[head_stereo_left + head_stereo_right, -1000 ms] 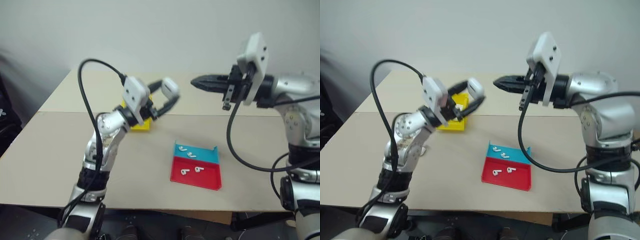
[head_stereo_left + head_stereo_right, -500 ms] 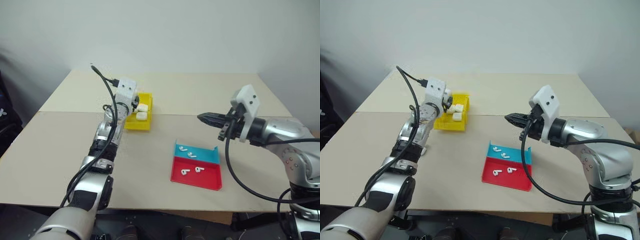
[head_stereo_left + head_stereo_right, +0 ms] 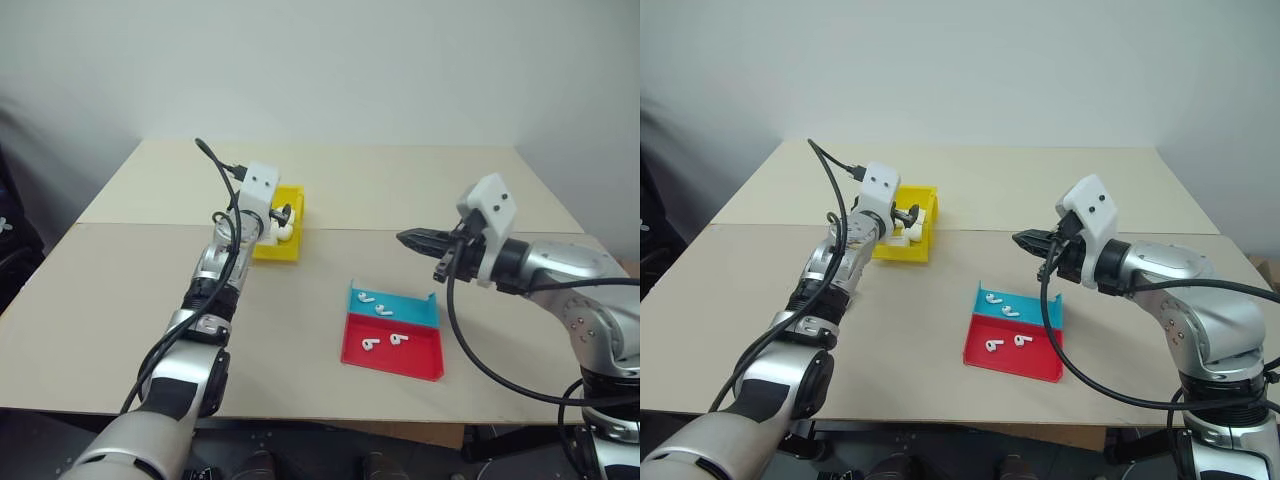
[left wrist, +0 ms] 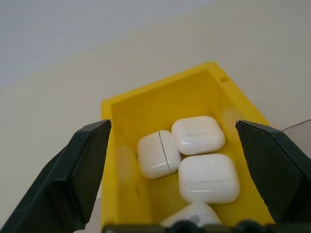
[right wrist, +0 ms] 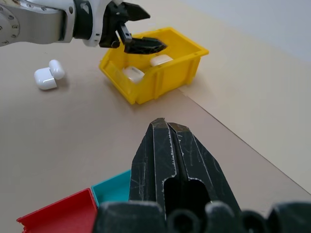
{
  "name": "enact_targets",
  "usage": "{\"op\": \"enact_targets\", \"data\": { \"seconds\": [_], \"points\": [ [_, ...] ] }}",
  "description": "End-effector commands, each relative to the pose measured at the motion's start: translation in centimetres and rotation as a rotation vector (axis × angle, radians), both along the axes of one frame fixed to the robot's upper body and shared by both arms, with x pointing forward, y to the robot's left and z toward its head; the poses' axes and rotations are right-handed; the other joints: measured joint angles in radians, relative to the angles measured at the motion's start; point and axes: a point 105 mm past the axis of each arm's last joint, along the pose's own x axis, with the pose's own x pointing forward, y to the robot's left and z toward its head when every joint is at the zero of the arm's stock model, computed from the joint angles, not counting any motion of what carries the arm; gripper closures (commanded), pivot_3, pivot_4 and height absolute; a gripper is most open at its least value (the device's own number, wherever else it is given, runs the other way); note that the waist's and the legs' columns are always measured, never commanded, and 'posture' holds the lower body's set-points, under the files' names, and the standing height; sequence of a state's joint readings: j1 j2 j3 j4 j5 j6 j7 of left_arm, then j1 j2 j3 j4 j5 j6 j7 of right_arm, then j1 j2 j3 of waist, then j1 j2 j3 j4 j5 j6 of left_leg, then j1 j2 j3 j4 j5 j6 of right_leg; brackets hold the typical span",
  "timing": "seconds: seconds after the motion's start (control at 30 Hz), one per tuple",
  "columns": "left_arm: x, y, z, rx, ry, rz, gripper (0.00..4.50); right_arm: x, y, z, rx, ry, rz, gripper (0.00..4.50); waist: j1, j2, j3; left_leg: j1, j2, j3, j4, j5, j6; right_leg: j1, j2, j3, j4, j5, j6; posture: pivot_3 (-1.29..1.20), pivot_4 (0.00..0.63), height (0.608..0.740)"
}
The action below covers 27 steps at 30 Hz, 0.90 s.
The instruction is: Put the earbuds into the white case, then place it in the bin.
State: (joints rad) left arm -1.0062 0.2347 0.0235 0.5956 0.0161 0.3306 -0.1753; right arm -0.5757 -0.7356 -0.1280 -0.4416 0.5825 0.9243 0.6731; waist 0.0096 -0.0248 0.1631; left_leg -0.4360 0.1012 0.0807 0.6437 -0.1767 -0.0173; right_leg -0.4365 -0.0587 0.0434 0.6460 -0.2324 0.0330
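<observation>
Here, a pale beige tabletop [image 3: 120,300] held a small bright yellow rectangular plastic bin [image 4: 146,104] toward the robot's left; inside it lay several rounded glossy white plastic earbud cases [image 4: 198,134], close together and some touching; the left gripper [image 5: 138,30] hung just above the bin's open top, its two black fingers [image 4: 73,174] spread wide to either side of the bin and gripping nothing; one of the cases sat directly below the gap between them. One more white case [image 5: 47,75] lay on the table beside the bin, its lid open, on the side nearer the left arm. Nearer the middle of the table sat a flat tray, half red and half blue [image 3: 392,355]; four tiny glossy white earbuds with short stems [image 3: 383,308] lay in it, two in the blue half and two in the red. The right gripper [image 3: 408,239] hovered above the table just beyond the tray, its fingers pressed together and empty, pointing toward the robot's left.
</observation>
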Motion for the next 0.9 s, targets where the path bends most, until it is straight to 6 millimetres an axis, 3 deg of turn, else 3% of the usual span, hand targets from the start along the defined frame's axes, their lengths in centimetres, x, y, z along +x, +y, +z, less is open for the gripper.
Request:
{"op": "enact_targets", "data": {
  "seconds": [0.03,0.1,0.17,0.37,0.47,0.6,0.9],
  "points": [
    [-2.1,-0.7,4.1,-0.219,-0.104,-0.182,0.02,-0.6,-0.9,0.6,-0.057,-0.051,-0.016,4.5,0.0,0.0,0.0,0.0,0.0,0.0,0.0,0.0,0.0,0.0,0.0,0.0,0.0,0.0,0.0,0.0,0.15,0.74],
    [-4.3,-0.8,5.3,-0.346,-0.148,-0.357,0.02,-1.4,-1.3,0.3,-0.089,-0.071,0.023,4.5,-0.001,0.0,0.0,0.0,0.0,0.0,0.0,0.0,0.0,0.0,0.0,0.0,0.0,0.0,0.0,0.0,0.15,0.74],
    [-7.1,-0.5,5.7,-0.282,-0.191,-0.472,0.02,-3.0,-2.3,-0.3,-0.157,-0.097,0.081,4.5,-0.001,0.0,0.0,0.0,0.0,0.0,0.0,0.0,0.0,0.0,0.0,0.0,0.0,0.0,0.0,0.0,0.15,0.74],
    [-14.4,1.6,3.5,-0.028,-0.128,-0.734,0.02,-6.1,-6.3,-0.9,-0.363,-0.152,0.177,4.5,-0.012,0.0,0.0,0.005,0.0,0.0,-0.001,0.0,-0.001,0.004,0.0,0.0,0.0,0.0,0.001,0.0,0.15,0.74],
    [-17.8,3.1,2.6,0.027,-0.059,-0.843,0.02,-7.0,-8.2,-0.8,-0.427,-0.151,0.199,4.5,-0.022,-0.001,0.0,0.015,0.0,0.0,-0.001,0.0,-0.001,0.014,-0.001,0.0,0.0,-0.005,0.007,0.0,0.15,0.74],
    [-21.5,5.0,1.3,0.07,0.065,-0.93,0.02,-7.6,-10.7,-0.6,-0.48,-0.128,0.18,4.5,-0.026,-0.001,0.0,0.021,0.001,0.001,-0.001,0.0,-0.002,0.017,-0.001,0.0,-0.001,-0.008,0.0,0.0,0.15,0.74],
    [-25.2,8.7,-1.8,0.14,0.297,-0.895,0.02,-9.1,-12.9,-2.0,-0.534,-0.068,0.181,4.5,-0.024,-0.001,0.0,0.02,0.001,0.002,-0.003,-0.001,-0.002,0.015,-0.002,0.001,-0.001,-0.01,-0.001,0.0,0.15,0.74]
  ]
}}
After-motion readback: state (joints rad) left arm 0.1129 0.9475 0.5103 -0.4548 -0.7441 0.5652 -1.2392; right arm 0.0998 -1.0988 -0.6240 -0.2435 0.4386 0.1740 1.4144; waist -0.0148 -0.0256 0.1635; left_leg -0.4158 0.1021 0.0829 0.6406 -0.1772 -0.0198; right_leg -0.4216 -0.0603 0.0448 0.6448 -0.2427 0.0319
